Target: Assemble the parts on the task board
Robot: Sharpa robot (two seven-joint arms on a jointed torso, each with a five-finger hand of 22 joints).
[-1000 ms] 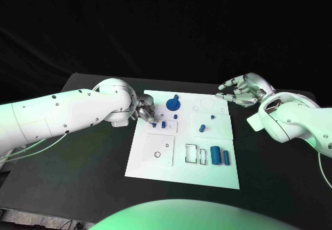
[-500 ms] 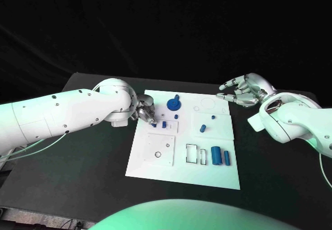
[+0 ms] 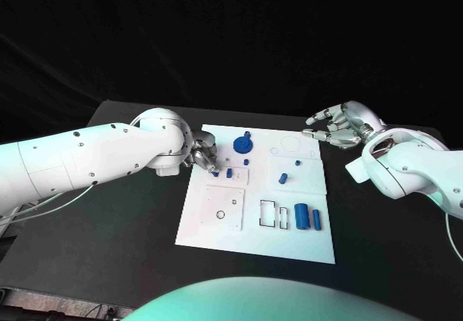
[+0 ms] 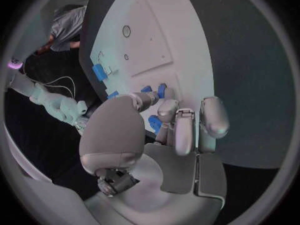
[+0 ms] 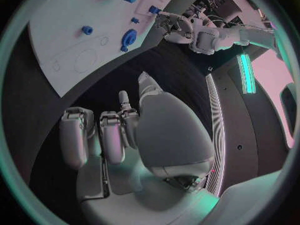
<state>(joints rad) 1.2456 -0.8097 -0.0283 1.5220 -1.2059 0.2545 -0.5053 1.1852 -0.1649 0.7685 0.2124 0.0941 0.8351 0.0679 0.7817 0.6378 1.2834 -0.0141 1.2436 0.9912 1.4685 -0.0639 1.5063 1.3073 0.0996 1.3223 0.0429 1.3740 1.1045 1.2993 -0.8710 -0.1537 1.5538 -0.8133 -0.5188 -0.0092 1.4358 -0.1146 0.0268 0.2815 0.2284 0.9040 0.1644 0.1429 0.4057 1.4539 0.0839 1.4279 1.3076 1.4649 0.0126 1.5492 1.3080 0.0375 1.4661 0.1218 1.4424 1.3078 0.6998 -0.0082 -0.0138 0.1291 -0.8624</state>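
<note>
The black table (image 3: pixel 116 227) carries the white task board (image 3: pixel 260 234) at its middle. The left hand (image 3: pixel 203 155) sits at the board's far left edge, fingertips down among small blue parts (image 3: pixel 229 173); whether it pinches one cannot be told, since the fingers hide the contact. The right hand (image 3: pixel 338 127) hovers off the board's far right corner, fingers loosely spread, holding nothing. Two blue cylinders (image 3: pixel 302 215) lie near the board's right edge.
</note>
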